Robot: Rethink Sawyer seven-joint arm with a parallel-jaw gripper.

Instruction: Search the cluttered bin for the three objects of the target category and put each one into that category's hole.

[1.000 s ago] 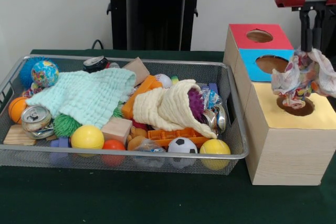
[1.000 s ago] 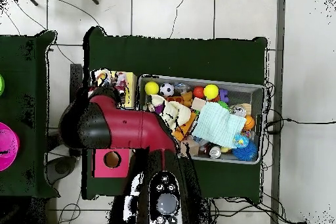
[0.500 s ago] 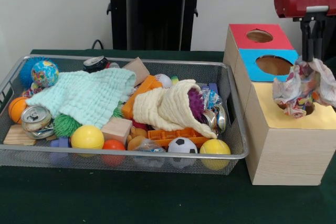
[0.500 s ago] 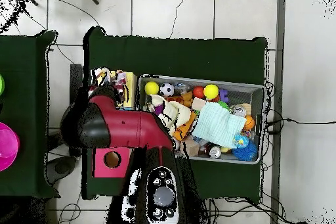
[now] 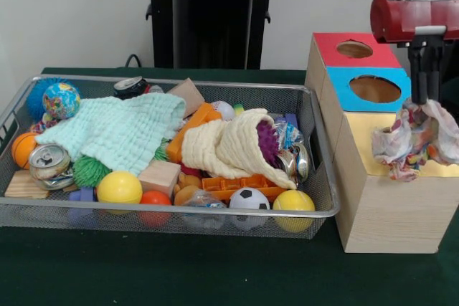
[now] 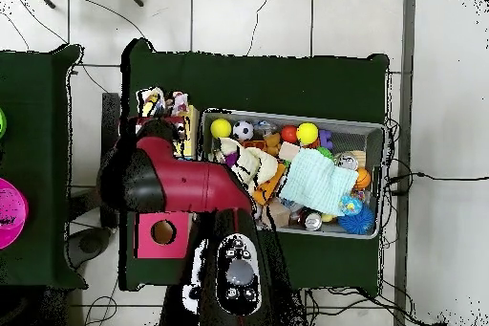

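A crumpled multicoloured patterned cloth (image 5: pixel 414 137) hangs bunched directly beneath the jaws, in the air by the yellow-topped section of the wooden box (image 5: pixel 391 206), blocking the view of its hole.

Under the black gripper (image 5: pixel 426 98) hangs a white cloth (image 5: pixel 416 137) with multicoloured print, over the box's yellow panel (image 5: pixel 366 134).

Green tablecloth (image 5: pixel 179 270), white wall (image 5: pixel 72 12), tiled floor (image 6: pixel 287 16) with cables (image 6: pixel 258 16).
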